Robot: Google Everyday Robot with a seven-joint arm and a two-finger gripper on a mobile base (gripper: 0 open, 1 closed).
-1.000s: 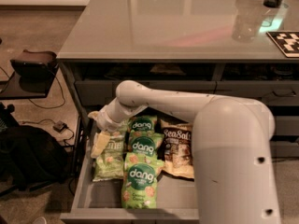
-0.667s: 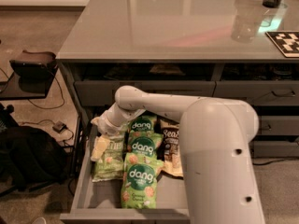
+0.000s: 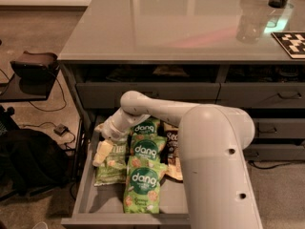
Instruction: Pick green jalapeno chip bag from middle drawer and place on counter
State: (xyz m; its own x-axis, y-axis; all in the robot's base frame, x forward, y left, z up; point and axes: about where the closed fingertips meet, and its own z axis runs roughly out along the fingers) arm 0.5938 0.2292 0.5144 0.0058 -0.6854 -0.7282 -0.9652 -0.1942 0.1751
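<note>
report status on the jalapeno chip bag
End effector down in middle drawer, at green jalapeno chip bag. Bag lying on drawer floor. Dang bags tight beside it.

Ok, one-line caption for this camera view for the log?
Gripper low in the open middle drawer, over the pale green chip bag beside the darker dang bags.

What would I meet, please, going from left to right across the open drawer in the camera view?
Left wall of the middle drawer → green jalapeno chip bag, the claw over its left edge → dang bags → Sea Salt bag.
</note>
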